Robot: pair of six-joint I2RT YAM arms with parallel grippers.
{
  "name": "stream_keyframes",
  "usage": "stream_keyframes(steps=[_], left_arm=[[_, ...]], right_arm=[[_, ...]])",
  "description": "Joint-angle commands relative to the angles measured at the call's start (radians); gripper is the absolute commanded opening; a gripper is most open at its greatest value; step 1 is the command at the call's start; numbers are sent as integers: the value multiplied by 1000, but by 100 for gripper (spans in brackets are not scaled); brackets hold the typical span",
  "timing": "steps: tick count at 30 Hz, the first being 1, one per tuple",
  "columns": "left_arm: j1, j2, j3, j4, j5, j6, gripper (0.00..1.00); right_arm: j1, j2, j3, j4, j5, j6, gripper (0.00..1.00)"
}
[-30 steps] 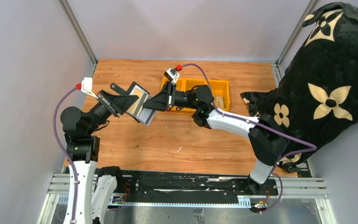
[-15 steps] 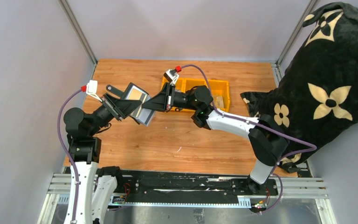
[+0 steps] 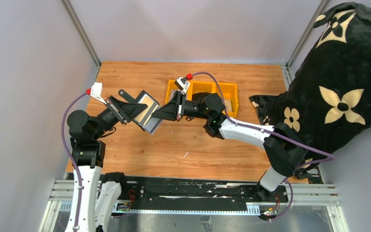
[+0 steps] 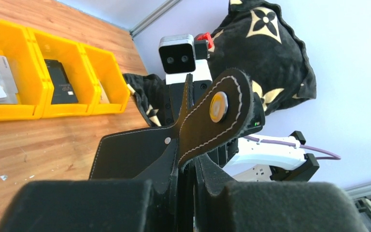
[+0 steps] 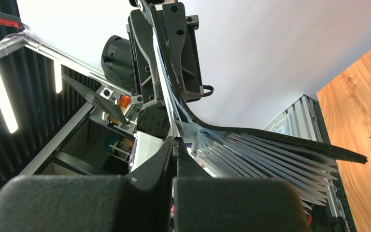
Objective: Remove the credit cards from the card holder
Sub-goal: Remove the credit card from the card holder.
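Observation:
Both grippers hold the black card holder (image 3: 147, 107) above the table's left middle. My left gripper (image 3: 134, 109) is shut on its folded spine. In the left wrist view the holder's black flap (image 4: 135, 152) and snap strap (image 4: 217, 104) rise from the gripper (image 4: 193, 193). My right gripper (image 3: 158, 113) meets the holder from the right. In the right wrist view its fingers (image 5: 174, 145) are pinched on thin pale sheets of the holder, seen edge-on against the black cover. The grey card slots (image 5: 270, 159) fan out to the right.
A row of yellow bins (image 3: 222, 89) stands behind the right arm, also in the left wrist view (image 4: 38, 108), with a chunky black item (image 4: 60, 79) in one. A black floral cushion (image 3: 348, 82) fills the right side. Metal frame posts stand at the back corners.
Both grippers and the holder between them have shifted a little right and toward me. My right gripper has shut.

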Motion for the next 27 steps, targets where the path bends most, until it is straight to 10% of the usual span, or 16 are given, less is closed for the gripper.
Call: stream_keyframes(steps=[1,12,17,27], left_arm=[[-5,-1,15,36,6,-16,12],[-5,0,28,32,0,-22,7],[-5,0,37,24,-2,-21,1],[-5,-5,55,22,-4,-22,0]], right_arm=[[16,-49,-19,52,9,-26,0],[21,-78,-52,59,11,-42,1],[29,-68,-35,34,8,-44,38],[33,-29,-11,11,24,-32,49]])
